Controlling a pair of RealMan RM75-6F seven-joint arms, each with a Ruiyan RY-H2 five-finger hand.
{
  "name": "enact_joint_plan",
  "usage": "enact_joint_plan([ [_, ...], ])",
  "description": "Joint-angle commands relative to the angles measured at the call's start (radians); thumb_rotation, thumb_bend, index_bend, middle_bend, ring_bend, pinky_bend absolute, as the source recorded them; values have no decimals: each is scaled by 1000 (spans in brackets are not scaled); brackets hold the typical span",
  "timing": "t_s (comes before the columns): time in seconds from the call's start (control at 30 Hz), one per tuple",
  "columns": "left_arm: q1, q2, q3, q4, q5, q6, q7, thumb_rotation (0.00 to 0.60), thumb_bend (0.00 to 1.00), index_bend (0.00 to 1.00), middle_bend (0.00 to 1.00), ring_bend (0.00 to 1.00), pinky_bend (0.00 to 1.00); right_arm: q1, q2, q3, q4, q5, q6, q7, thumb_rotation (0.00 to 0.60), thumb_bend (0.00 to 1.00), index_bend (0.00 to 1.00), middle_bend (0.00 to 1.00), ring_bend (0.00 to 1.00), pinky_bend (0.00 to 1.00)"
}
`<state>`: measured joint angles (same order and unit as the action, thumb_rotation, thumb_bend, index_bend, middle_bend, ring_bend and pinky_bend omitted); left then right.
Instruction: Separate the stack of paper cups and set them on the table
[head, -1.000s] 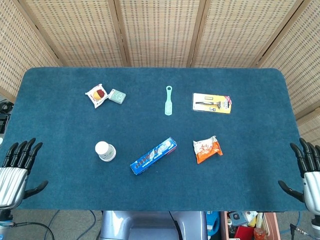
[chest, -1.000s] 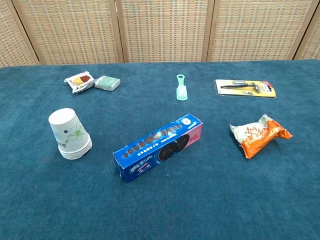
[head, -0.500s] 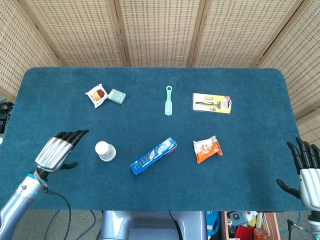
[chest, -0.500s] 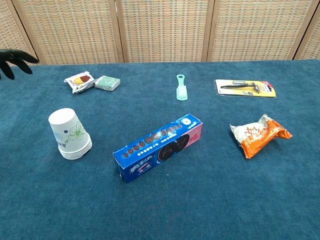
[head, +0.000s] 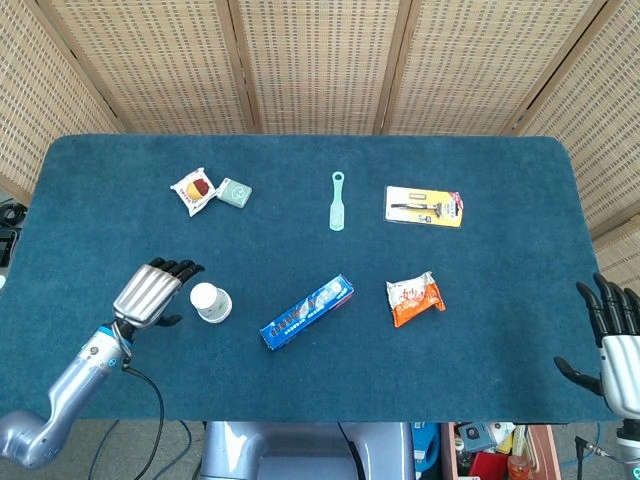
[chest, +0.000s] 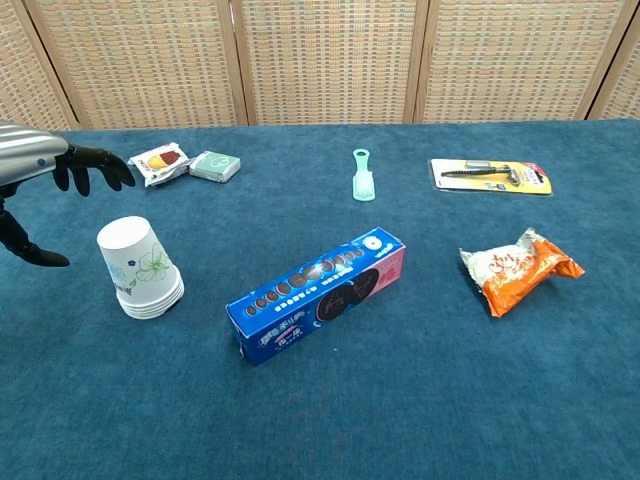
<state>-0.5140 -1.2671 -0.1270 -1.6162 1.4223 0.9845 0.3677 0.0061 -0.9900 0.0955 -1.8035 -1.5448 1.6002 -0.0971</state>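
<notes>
Cups (chest: 141, 267) stacked upside down on table's (head: 500, 380) front-left, near biscuit box (chest: 318, 295). Left hand (head: 152, 293) just beside stack, fingers spread, empty, not touching. Right hand (head: 615, 340) at far right edge, fingers apart, empty.

Left hand (head: 152, 293) hovers with fingers spread; right hand (head: 617, 340) sits likewise, holding nothing.
</notes>
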Motion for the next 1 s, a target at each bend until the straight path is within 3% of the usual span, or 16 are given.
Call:
enact_joint_plan([
  [0.03, -12, -14, 2, 10, -17, -4, 19, 600, 162, 226, 273, 335, 334, 0, 2, 2, 1, 4, 0, 5, 600, 0, 0, 0, 0, 0],
  [0.47, -78, -79, 11, 56, -68, -54, 74, 600, 161, 277, 317, 376, 360, 6, 2, 8, 9, 30, -16, 20, 600, 0, 0, 0, 0, 0],
  [0.8, -96, -112, 18, 94, -78, -32, 79, 600, 162, 469, 494, 518, 462, 11, 3, 10, 12, 46, -29, 22, 600, 0, 0, 0, 0, 0],
  [1.0, -97, -110, 24, 99, -70, -15, 59, 600, 162, 514, 535, 555, 485, 12, 2, 8, 10, 47, -31, 17, 600, 0, 0, 0, 0, 0],
])
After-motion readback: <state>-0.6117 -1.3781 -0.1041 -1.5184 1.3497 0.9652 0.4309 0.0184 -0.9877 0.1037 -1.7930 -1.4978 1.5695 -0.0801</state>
